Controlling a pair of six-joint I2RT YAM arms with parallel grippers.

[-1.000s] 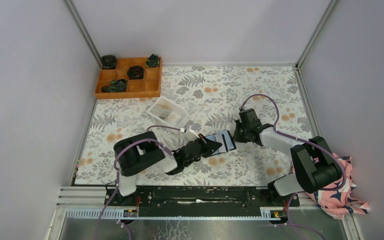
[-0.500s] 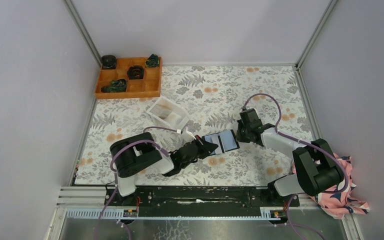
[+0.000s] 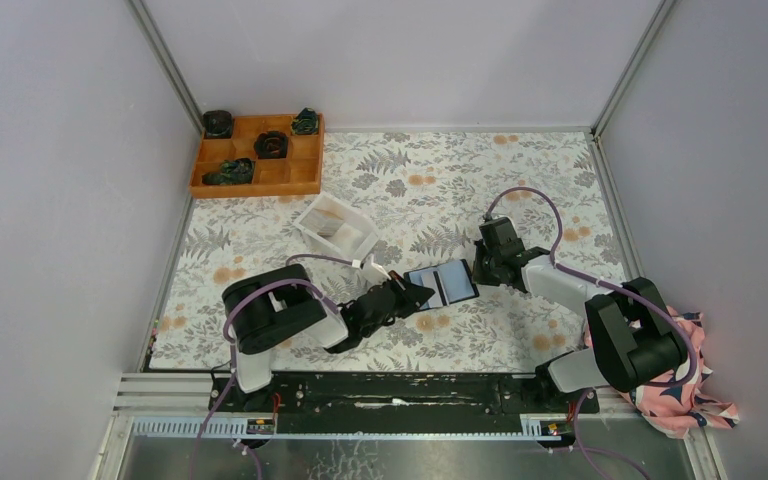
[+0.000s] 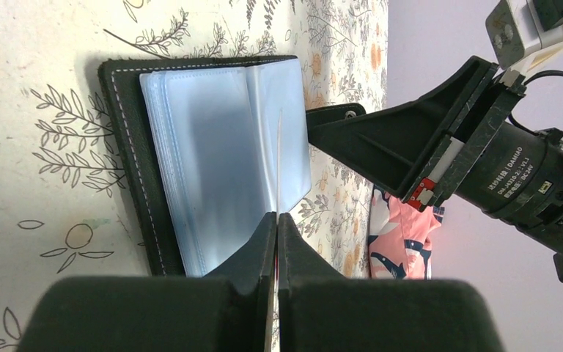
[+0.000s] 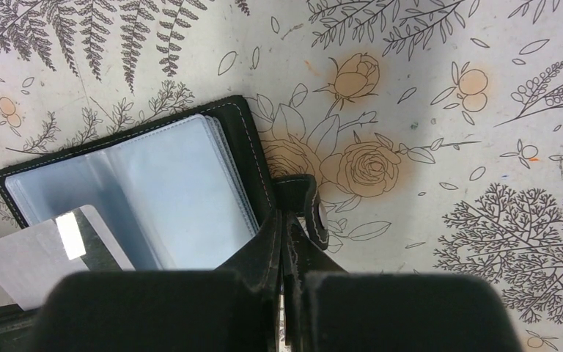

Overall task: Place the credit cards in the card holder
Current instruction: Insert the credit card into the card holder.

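Note:
The card holder (image 3: 442, 284) lies open on the flowered mat, black outside with pale blue sleeves (image 5: 179, 187) inside. My right gripper (image 5: 284, 220) is shut on its clasp tab (image 5: 309, 213) at the right edge. My left gripper (image 4: 276, 217) is shut on a whitish-grey credit card (image 5: 33, 258). The left wrist view shows this card edge-on (image 4: 279, 158), standing over the holder's fold. In the right wrist view its corner overlaps the holder's left page. Whether it sits inside a sleeve I cannot tell. In the top view the left gripper (image 3: 418, 294) meets the holder's left side and the right gripper (image 3: 476, 272) its right side.
A white plastic tray (image 3: 337, 226) stands behind the left arm. An orange compartmented box (image 3: 258, 156) with dark objects sits at the back left corner. A pink patterned cloth (image 3: 682, 392) lies off the mat by the right arm's base.
The card holder and my right gripper have shifted slightly to the right and away. The left gripper has moved slightly to the left with the card. In the last half second almost nothing moved.

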